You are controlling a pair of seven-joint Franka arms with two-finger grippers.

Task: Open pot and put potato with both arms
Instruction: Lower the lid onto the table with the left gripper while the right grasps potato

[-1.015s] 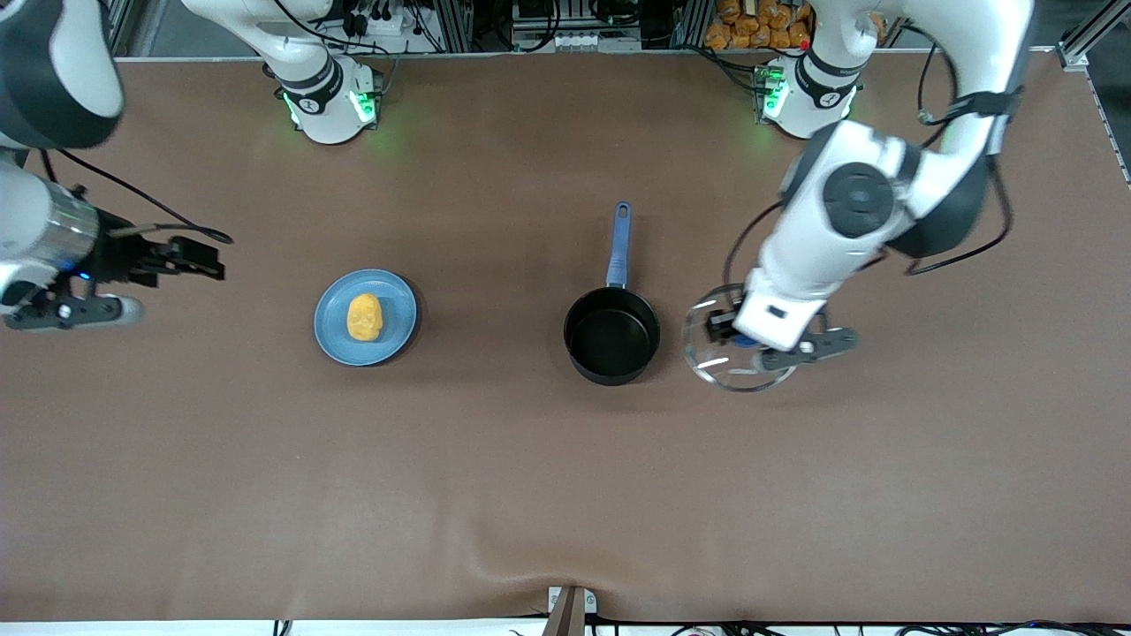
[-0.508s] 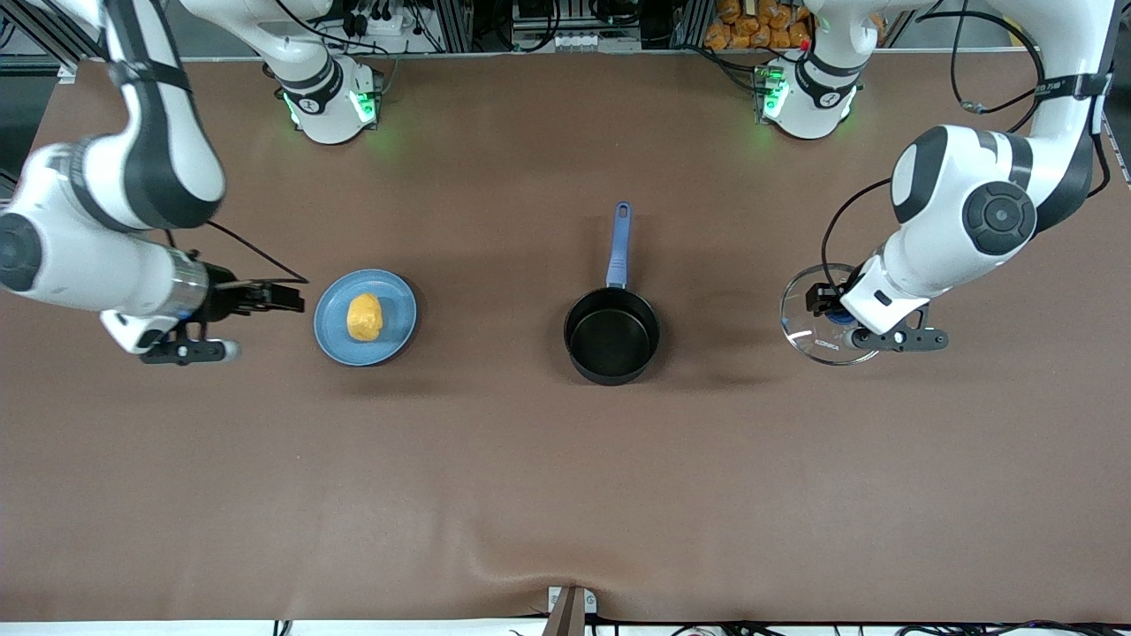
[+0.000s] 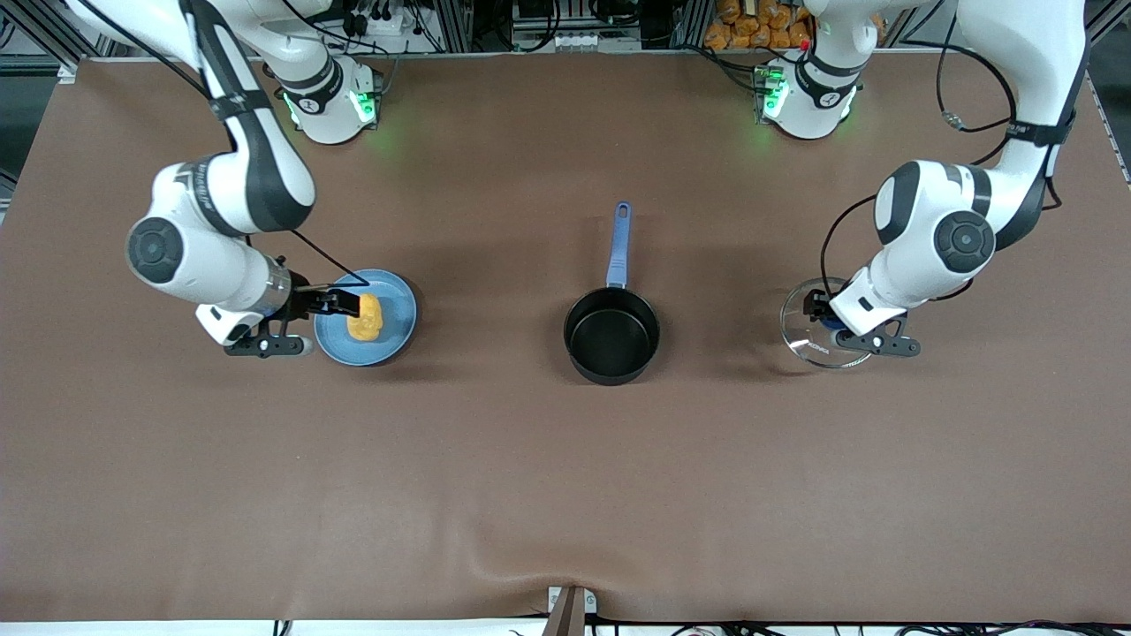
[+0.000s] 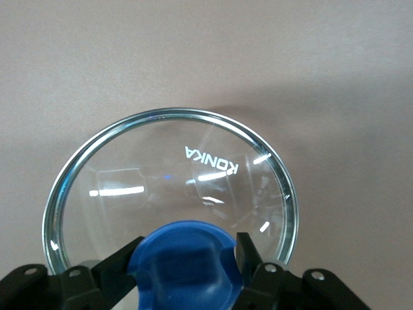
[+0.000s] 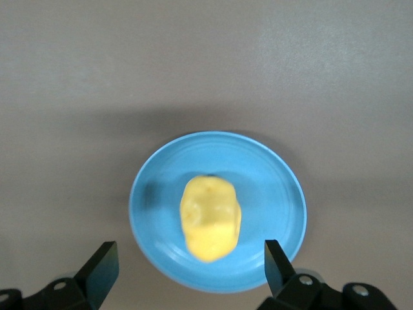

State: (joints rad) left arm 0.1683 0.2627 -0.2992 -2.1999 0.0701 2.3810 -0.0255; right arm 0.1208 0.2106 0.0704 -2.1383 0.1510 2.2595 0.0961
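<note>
The black pot (image 3: 611, 336) stands open mid-table, its blue handle (image 3: 619, 246) pointing toward the robots' bases. My left gripper (image 3: 826, 316) (image 4: 187, 255) is shut on the blue knob (image 4: 184, 261) of the clear glass lid (image 3: 808, 340) (image 4: 171, 184). It holds the lid low beside the pot, toward the left arm's end; I cannot tell whether the lid rests on the table. The yellow potato (image 3: 364, 316) (image 5: 210, 216) lies on a light-blue plate (image 3: 398, 309) (image 5: 274, 187). My right gripper (image 3: 346, 303) (image 5: 188, 257) hangs open over the plate, its fingers (image 5: 103, 261) wide on either side of the potato.
The brown table cover (image 3: 565, 477) bulges in a ridge at the edge nearest the front camera. Both arm bases (image 3: 331, 102) with green lights stand along the edge farthest from that camera.
The left gripper has carried the lid away from the pot toward the left arm's end and lowered it. The right arm has swung in from its table end to over the plate.
</note>
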